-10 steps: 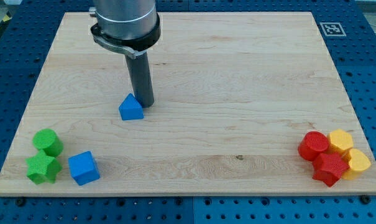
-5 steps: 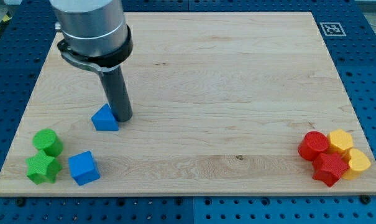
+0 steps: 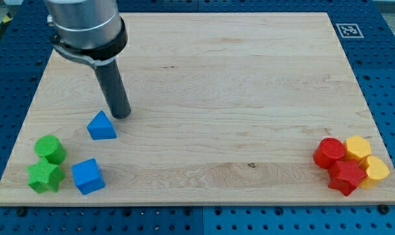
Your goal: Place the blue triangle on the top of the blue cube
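The blue triangle (image 3: 101, 126) lies on the wooden board (image 3: 236, 85) at the view's left. The blue cube (image 3: 87, 175) sits below it, near the board's bottom edge, a clear gap apart. My tip (image 3: 122, 115) stands just up and to the right of the blue triangle, a small gap from its upper right side. The dark rod runs up to the grey arm at the view's top left.
A green cylinder (image 3: 49, 149) and a green star (image 3: 44, 176) sit left of the blue cube. At the bottom right is a cluster: a red cylinder (image 3: 330, 153), a red star (image 3: 346, 177) and two yellow blocks (image 3: 358, 147) (image 3: 376, 169).
My tip pushed the blue triangle down and left toward the blue cube. In the last half second the tip has drawn slightly off the triangle.
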